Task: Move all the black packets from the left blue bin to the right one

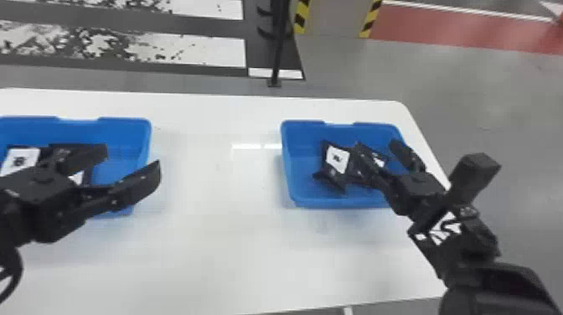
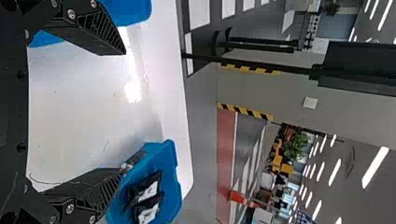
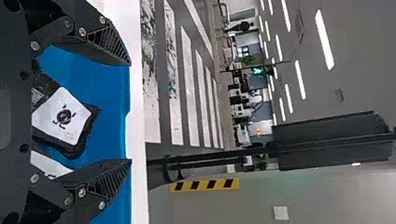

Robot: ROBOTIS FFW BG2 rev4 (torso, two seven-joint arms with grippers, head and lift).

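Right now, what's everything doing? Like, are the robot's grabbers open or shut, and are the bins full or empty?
Left gripper: open, holding nothing.
Right gripper: open, at the right bin.
Left blue bin: upright, open-topped, packets inside, not full.
Right blue bin: upright, open-topped, packets inside, not full.
Left bin's packets: lying down, partly hidden.
Right bin's packets: lying bunched together.

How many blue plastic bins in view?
2. Left blue plastic bin, partly behind left gripper; right blue plastic bin, near right edge of white table, partly behind right gripper.
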